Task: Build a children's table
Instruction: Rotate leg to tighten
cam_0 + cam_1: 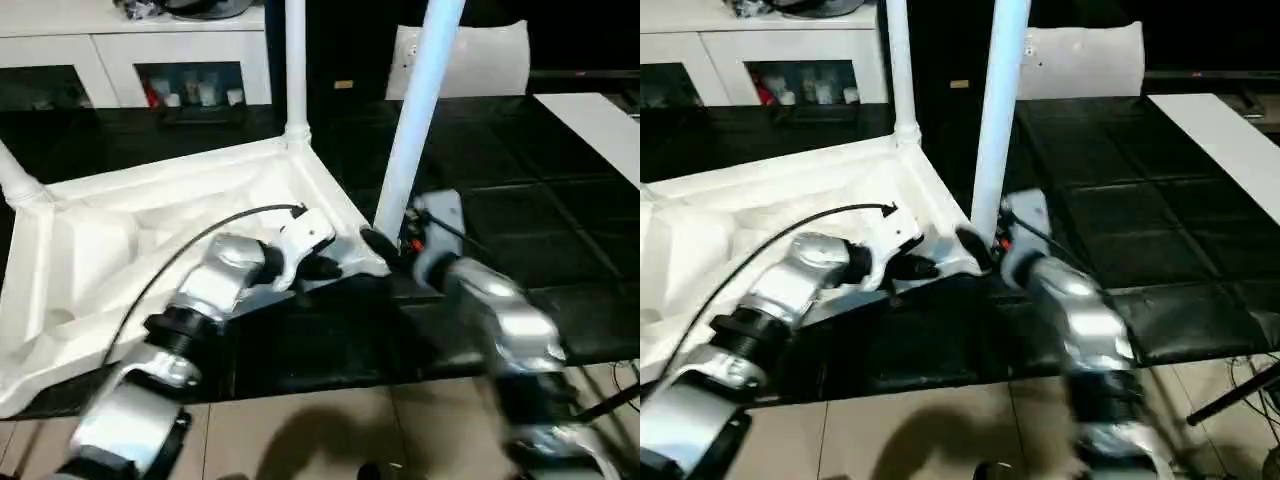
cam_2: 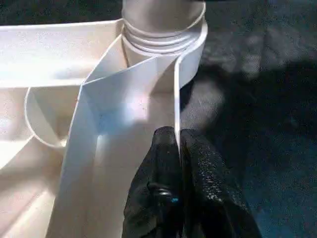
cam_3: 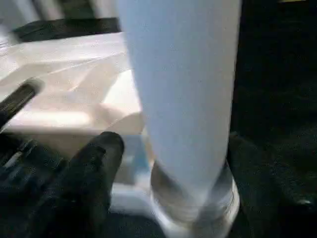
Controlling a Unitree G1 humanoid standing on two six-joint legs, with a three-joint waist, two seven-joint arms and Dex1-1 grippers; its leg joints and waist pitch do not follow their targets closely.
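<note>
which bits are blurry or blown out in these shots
Left eye view: the right forearm is smeared by motion, and the table top glares white against the dark mat. Right wrist view: the near leg is soft and out of focus. Left wrist view: sharp, fingers crisp on the rim.

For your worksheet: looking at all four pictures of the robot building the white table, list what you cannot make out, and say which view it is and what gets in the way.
- Tops of the two standing legs: head views, cut off by the upper edge.
- Near leg's seating in its corner socket: right wrist view, blurred.
- Right gripper: head views, motion blur hides how its fingers stand.
- Table top's left part: head views, cut by the edge and covered by the left arm.
- Cabinet contents: too small.
</note>
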